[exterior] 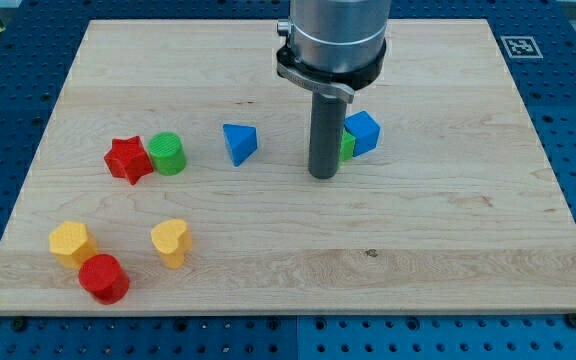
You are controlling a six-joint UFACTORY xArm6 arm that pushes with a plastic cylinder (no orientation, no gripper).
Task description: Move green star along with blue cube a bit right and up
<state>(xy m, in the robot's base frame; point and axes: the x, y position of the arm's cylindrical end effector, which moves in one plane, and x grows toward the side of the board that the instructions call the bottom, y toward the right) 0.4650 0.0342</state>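
The blue cube (363,131) sits on the wooden board right of centre. The green star (347,147) is mostly hidden behind my rod, only a green sliver shows at the cube's lower left, touching the cube. My tip (322,175) rests on the board just left of and slightly below the green star, close against it.
A blue triangular block (238,142) lies left of my tip. A red star (127,159) and a green cylinder (167,153) touch at the view's left. A yellow hexagon (70,243), a red cylinder (103,278) and a yellow heart (170,241) sit lower left.
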